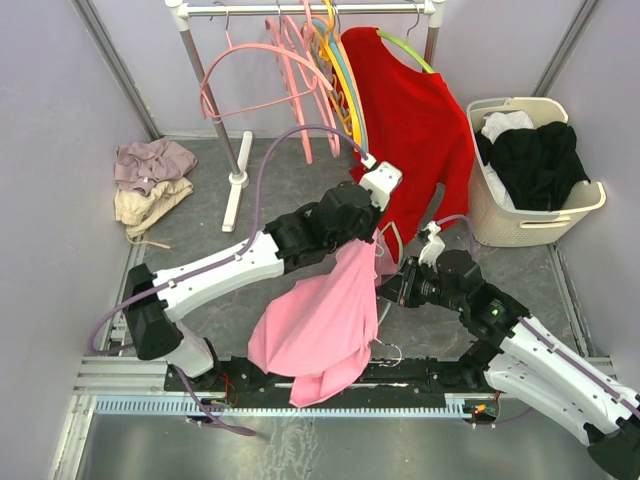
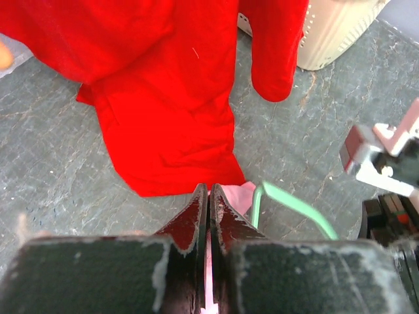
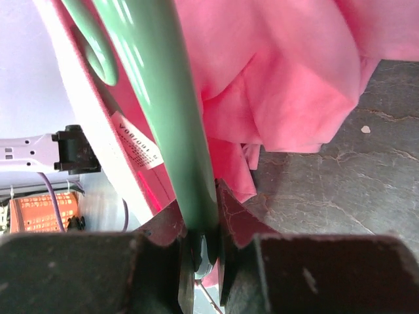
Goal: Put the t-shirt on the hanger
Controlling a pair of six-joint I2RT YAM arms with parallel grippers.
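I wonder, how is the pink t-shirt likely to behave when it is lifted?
Probably floppy: the t-shirt hangs in loose folds from the left end effector. Likely light, since that one pinch seems to carry it.

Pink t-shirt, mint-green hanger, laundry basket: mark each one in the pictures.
pink t-shirt (image 1: 325, 315), top external view, middle of the hanging cloth.
mint-green hanger (image 3: 171, 124), right wrist view, the thick plastic bar.
laundry basket (image 1: 495, 215), top external view, its outer side wall.

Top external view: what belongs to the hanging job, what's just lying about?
In the job: pink t-shirt in left end effector, mint-green hanger in right end effector.
Lying about: red shirt, laundry basket, beige clothes pile, pink hangers.
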